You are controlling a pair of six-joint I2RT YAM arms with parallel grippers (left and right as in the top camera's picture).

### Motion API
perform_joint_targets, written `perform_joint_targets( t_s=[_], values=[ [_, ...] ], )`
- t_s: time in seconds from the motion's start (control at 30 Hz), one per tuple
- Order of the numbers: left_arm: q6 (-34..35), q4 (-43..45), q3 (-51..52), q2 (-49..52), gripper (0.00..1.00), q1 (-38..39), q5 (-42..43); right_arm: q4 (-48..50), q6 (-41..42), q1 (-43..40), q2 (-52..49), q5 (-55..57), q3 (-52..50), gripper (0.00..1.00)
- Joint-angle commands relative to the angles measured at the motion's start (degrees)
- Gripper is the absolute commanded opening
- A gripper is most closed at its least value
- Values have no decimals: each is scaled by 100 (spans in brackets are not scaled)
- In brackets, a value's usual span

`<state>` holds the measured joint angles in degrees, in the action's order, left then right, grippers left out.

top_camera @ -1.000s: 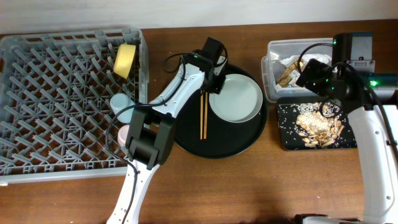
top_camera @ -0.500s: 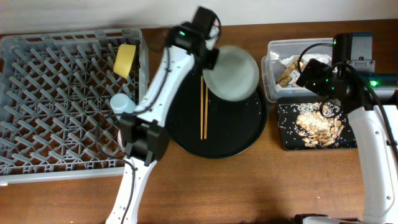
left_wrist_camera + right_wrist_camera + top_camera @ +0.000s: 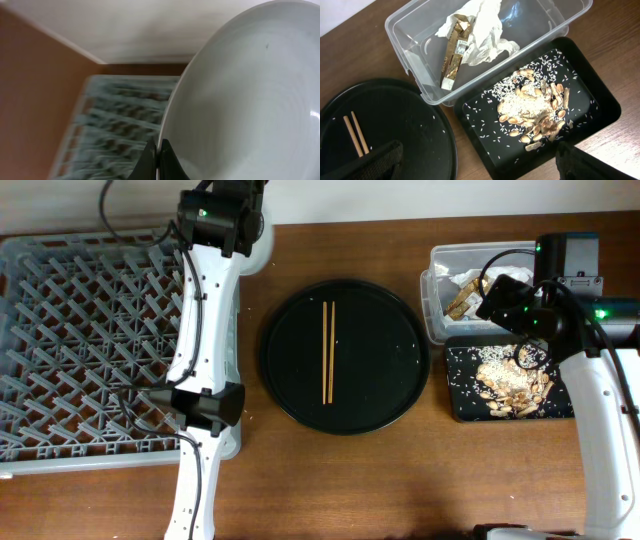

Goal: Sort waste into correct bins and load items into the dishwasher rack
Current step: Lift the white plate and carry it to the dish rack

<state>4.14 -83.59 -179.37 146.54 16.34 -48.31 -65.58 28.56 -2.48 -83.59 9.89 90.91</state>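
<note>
Plate (image 3: 240,100), pale grey-green, is clamped at its rim between the closed fingers of the left pincer (image 3: 158,152). In the left wrist view its hollow face fills the right side of the picture, with the rim sweeping up from the fingertips. The rack (image 3: 90,330) shows below and to the left of it, blurred. From overhead, the left arm stretches along the rack's right wall, and the pincer holds the plate in the air at the rack's far right corner. Only a pale sliver of the plate shows there, just past the wall on the counter (image 3: 400,480) side. The arm hides much of that side of the rack.

To the right of the rack the round tray (image 3: 370,370) lies on the counter. The chopsticks (image 3: 327,352) lie side by side on it, left of its middle, and a few white grains are scattered around them.

The right pincer (image 3: 477,150) hangs wide open and holds nothing, above the far edge of the shallow tray (image 3: 600,110). This tray carries a heap of brown scraps (image 3: 535,115) and rice-like grains. Touching its far side is the clear tub (image 3: 420,30), which holds crumpled napkins (image 3: 480,25) and a brownish wrapper (image 3: 452,55).
</note>
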Motion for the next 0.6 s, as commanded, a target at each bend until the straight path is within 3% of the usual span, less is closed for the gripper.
perform_joint_targets(
  t_s=[0.0, 0.23, 0.57],
  values=[
    [-118, -96, -52, -70, 0, -39, -1860, -2, 66, -22, -26, 111, 48, 98],
    [-111, -1086, -46, -621, 0, -79, -2046, -2, 66, -22, -26, 111, 48, 99],
    [-116, -730, -28, -1939, 0, -1397, -1300, -2, 66, -22, -26, 111, 48, 98]
  ],
)
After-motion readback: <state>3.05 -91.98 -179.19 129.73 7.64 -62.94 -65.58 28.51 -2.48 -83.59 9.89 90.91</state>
